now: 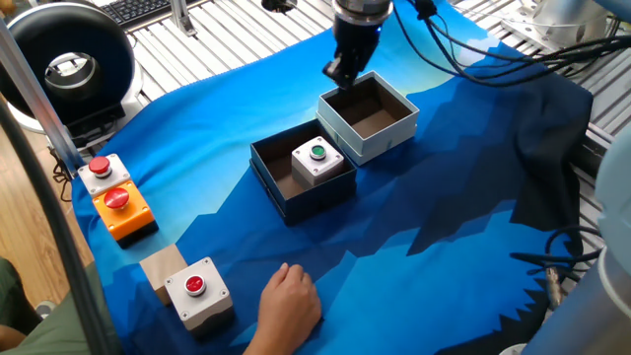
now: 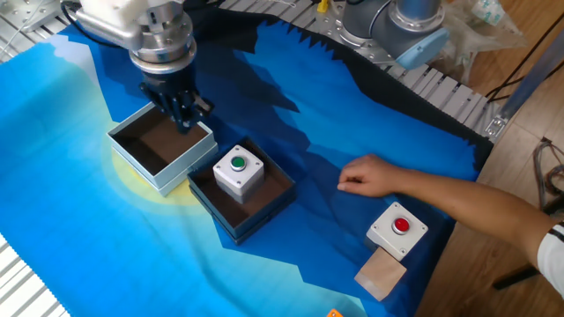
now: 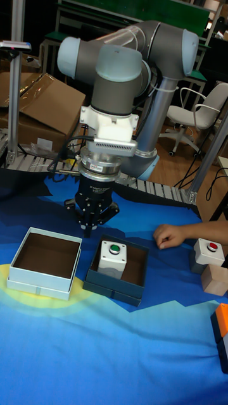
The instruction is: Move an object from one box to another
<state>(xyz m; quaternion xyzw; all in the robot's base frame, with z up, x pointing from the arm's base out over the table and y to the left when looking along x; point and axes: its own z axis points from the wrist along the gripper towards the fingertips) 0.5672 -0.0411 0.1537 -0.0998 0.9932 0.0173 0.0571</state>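
Observation:
The grey unit with the green button (image 1: 317,158) (image 2: 239,169) (image 3: 113,256) stands upright inside the dark navy box (image 1: 315,202) (image 2: 238,224) (image 3: 111,288). Close to that box on one side is the white-walled box (image 1: 389,138) (image 2: 154,172) (image 3: 38,281), whose brown inside holds nothing. My gripper (image 1: 340,74) (image 2: 185,119) (image 3: 95,228) hangs over the white box's far wall, near the corner next to the dark box. Its fingers point down, are close together and hold nothing. It is apart from the green-button unit.
A person's hand (image 1: 291,301) (image 2: 370,174) (image 3: 170,235) rests on the blue cloth near the dark box. A grey red-button unit (image 1: 197,289) (image 2: 398,229) leans on a wooden block (image 1: 163,264). An orange button unit (image 1: 118,202) sits at the cloth's edge.

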